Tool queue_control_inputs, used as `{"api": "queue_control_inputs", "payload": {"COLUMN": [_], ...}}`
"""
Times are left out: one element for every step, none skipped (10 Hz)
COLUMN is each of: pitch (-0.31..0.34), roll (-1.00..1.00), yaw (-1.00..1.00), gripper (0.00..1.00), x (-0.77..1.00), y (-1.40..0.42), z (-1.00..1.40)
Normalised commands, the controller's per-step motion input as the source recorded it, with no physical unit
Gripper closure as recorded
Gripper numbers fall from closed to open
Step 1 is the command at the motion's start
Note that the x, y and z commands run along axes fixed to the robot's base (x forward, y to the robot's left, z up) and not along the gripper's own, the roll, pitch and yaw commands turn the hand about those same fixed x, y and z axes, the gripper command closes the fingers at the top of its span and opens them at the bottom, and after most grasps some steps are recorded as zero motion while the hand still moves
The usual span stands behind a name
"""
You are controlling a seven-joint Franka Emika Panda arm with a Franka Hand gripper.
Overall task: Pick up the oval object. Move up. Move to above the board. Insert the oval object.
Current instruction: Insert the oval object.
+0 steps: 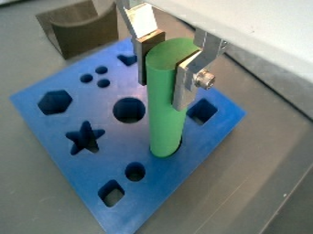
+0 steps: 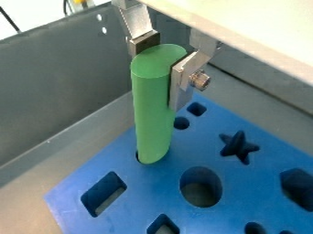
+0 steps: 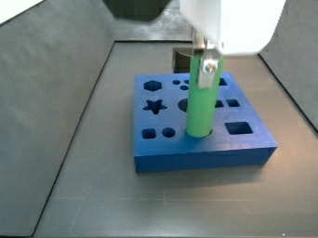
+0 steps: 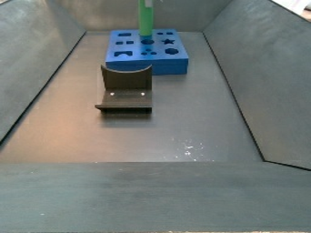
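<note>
My gripper (image 1: 169,57) is shut on the top of the oval object (image 1: 166,105), a bright green rod standing upright. Silver fingers (image 2: 188,73) clamp it from both sides. The rod's lower end meets the top of the board (image 1: 178,183), a thick blue block with star, hexagon, round and square cut-outs, and seems to sit just inside one hole near an edge (image 2: 152,157). In a side view the oval object (image 3: 198,110) stands on the board (image 3: 205,156) under the gripper (image 3: 205,67). From farther off, the oval object (image 4: 145,18) rises from the board (image 4: 170,62).
The dark fixture (image 4: 125,91) stands on the floor just in front of the board and shows behind it in a wrist view (image 1: 80,27). Grey sloping bin walls (image 4: 36,82) enclose the floor on all sides.
</note>
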Motion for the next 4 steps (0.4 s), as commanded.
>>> {"api": "queue_control_inputs", "payload": {"pitch": [0.037, 0.033, -0.016, 0.0], "roll": [0.1, 0.08, 0.0, 0.0], "yaw": [-0.12, -0.14, 0.0, 0.0], "gripper": [1.0, 1.0, 1.0, 1.0], "x": [0.0, -0.08, 0.0, 0.0], "y": [-0.09, 0.0, 0.0, 0.0], "z": [-0.62, -0.46, 0.0, 0.0]}}
